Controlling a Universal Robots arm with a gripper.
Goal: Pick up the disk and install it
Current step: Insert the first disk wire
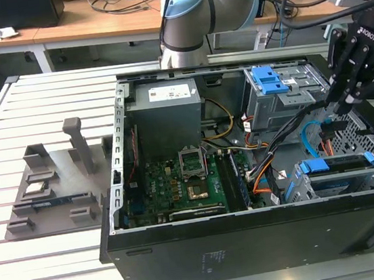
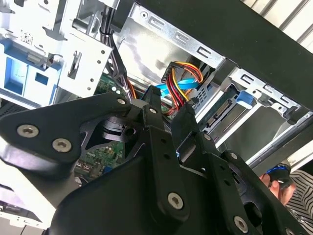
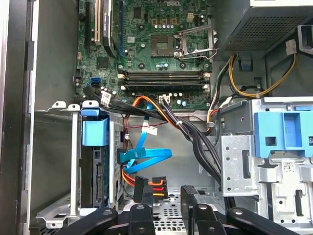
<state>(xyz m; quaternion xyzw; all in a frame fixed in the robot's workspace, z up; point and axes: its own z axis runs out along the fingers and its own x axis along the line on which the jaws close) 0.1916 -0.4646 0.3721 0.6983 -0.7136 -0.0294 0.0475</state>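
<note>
On the slatted bench [image 1: 66, 264] we see the open computer case [image 1: 254, 241], desks [image 1: 90, 22] behind. Our first wrist view shows the disk [image 3: 95, 161] seated in its bay; the gripper [image 3: 168, 193] hangs empty, fingers spread.

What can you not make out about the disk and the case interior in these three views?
- Disk label: in the first wrist view the disk sits edge-on in the drive cage, so its face is hidden.
- Motherboard: in the second wrist view, mostly behind the gripper.
- Striped sleeve: in the second wrist view, cut off by the picture's edge.
</note>
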